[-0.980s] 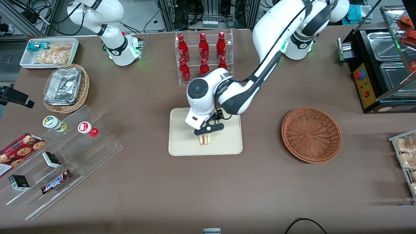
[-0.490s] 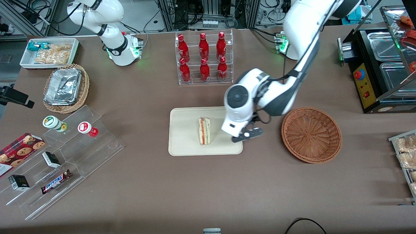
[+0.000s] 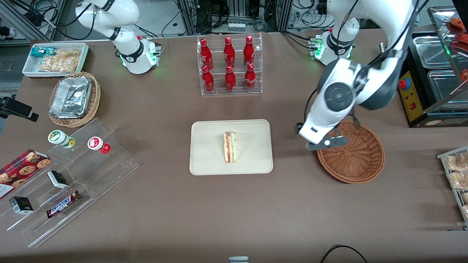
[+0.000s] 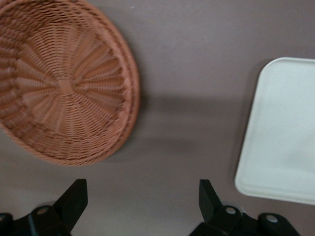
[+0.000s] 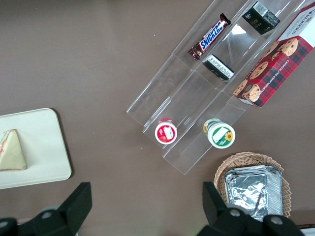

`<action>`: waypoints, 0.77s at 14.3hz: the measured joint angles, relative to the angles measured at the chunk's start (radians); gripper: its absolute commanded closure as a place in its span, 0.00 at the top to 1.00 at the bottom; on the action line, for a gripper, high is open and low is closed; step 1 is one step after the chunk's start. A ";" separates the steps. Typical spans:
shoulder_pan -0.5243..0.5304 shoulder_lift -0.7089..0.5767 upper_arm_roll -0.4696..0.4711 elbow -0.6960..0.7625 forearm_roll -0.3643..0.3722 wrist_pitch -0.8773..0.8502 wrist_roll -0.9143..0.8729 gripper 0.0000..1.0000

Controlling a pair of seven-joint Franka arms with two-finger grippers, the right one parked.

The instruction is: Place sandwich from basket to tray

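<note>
The sandwich (image 3: 230,147), a pale wedge with red and green stripes, lies on its own in the middle of the cream tray (image 3: 207,153); the right wrist view also catches the sandwich (image 5: 12,151) on the tray (image 5: 44,147). The reddish-brown wicker basket (image 3: 356,157) stands beside the tray toward the working arm's end, with nothing in it. My gripper (image 3: 325,143) hovers over the basket's rim on the side facing the tray. It is open and holds nothing. In the left wrist view the gripper (image 4: 142,199) hangs above bare table between the basket (image 4: 64,83) and the tray (image 4: 283,132).
A clear rack of red bottles (image 3: 229,64) stands farther from the front camera than the tray. A black machine with steel pans (image 3: 427,73) sits at the working arm's end. Toward the parked arm's end are acrylic steps with snacks (image 3: 69,175) and a tan basket of foil containers (image 3: 73,98).
My gripper rose and travelled away from the sandwich to the basket's rim. The sandwich has stayed put on the tray.
</note>
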 measured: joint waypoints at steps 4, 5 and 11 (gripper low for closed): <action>0.109 -0.115 0.003 -0.021 -0.035 -0.141 0.199 1.00; 0.132 -0.141 0.007 -0.021 -0.041 -0.163 0.245 1.00; 0.148 -0.236 0.160 0.089 -0.058 -0.249 0.461 1.00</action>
